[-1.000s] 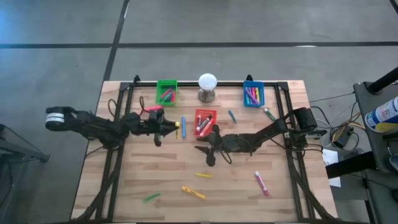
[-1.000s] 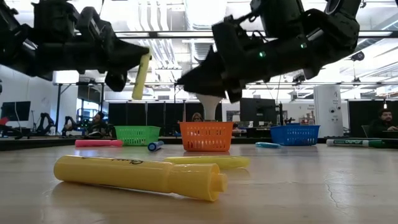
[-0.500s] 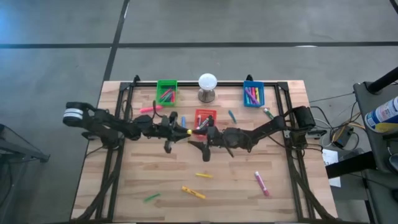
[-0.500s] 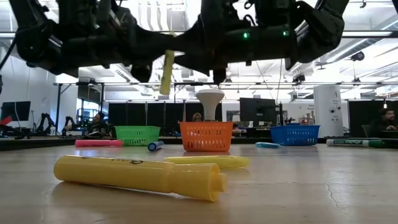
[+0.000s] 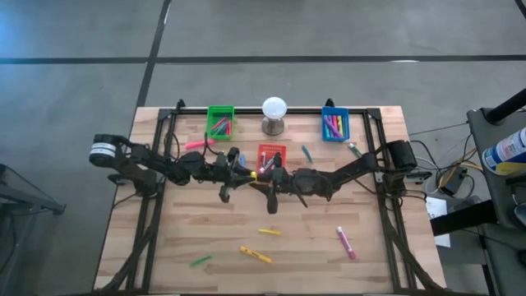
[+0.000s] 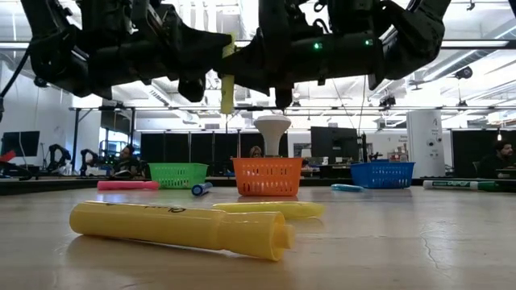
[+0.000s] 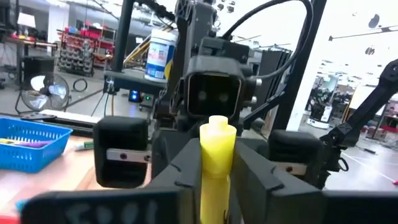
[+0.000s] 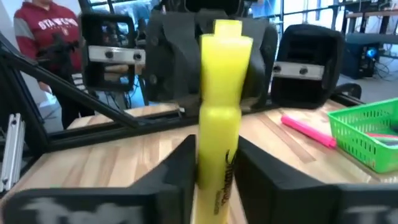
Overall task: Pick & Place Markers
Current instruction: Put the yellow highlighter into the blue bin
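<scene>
A yellow marker [image 5: 250,173] stands nearly upright in mid-air above the table's middle, just near of the red bin [image 5: 270,156]. My left gripper [image 5: 243,173] reaches it from the left and my right gripper [image 5: 268,176] from the right. They face each other, and both are shut on it. Several other markers lie flat on the wood: two yellow ones [image 5: 256,254], a green one [image 5: 200,261], two pink ones [image 5: 346,242] and two blue ones [image 5: 306,154]. More lie in the bins. My left gripper pinches the yellow marker between its two fingers [image 7: 186,165], a little below the marker's upper end [image 7: 217,140]. The fingers come level from the table's left and lie across the marker. It is lifted clear and hangs nearly upright [image 6: 228,89]. My right gripper has the same marker's barrel [image 8: 219,134] between its two fingers [image 8: 181,168]. They come level from the table's right, across the marker. The marker stands upright in the hold, its upper end [image 8: 227,31] well above the fingers.
Along the far side stand the green bin [image 5: 219,122], a white ball on a grey stand [image 5: 274,108] and the blue bin [image 5: 334,123]. A white-and-green marker [image 5: 355,150] lies by the right frame rail. Black frame rails [image 5: 153,205] run down both table sides.
My left gripper has carried the yellow marker toward the table's right, up to the right gripper. The marker has gone from tilted to nearly upright. My right gripper has swung toward the left and slightly toward the far edge, and the two now meet at the marker.
</scene>
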`<state>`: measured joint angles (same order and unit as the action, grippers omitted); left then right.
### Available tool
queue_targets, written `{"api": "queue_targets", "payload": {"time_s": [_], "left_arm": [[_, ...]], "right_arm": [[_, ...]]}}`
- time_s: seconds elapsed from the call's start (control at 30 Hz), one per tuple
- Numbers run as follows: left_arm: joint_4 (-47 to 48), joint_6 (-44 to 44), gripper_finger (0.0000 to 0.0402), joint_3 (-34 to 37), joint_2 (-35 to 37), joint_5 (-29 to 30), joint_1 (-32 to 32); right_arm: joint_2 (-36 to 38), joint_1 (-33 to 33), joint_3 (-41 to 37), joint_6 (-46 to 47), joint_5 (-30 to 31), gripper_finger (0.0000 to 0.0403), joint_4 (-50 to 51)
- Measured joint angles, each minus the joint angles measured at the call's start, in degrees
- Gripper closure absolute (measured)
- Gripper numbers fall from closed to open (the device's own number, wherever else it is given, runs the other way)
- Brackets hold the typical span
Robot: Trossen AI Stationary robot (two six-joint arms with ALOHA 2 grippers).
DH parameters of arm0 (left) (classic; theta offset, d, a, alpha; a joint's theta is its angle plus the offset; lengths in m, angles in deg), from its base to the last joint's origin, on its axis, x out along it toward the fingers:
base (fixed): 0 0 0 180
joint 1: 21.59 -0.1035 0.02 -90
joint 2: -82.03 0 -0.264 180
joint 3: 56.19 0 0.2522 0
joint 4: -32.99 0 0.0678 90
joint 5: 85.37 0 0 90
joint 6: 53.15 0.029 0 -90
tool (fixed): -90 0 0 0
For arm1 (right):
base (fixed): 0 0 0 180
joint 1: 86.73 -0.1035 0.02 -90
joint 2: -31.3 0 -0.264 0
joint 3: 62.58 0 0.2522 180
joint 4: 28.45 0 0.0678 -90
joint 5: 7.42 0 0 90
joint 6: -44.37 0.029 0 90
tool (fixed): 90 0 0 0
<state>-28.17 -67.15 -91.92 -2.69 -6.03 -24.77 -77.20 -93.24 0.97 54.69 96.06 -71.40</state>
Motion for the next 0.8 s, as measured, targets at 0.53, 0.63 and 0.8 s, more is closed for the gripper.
{"api": "queue_targets", "payload": {"time_s": [0.53,0.63,0.8], "left_arm": [[5.33,7.59,0.0262,11.20,16.02,5.87,-2.93],[5.41,7.76,0.0264,11.71,17.52,6.19,-3.71],[5.54,7.76,0.0264,11.84,18.46,6.23,-3.99]], "right_arm": [[30.55,9.60,-0.51,14.81,25.51,0.0346,69.46],[35.09,18.24,-0.81,18.43,25.91,0.0346,80.82],[35.39,31.09,-1.73,13.76,21.89,0.0345,82.67]]}}
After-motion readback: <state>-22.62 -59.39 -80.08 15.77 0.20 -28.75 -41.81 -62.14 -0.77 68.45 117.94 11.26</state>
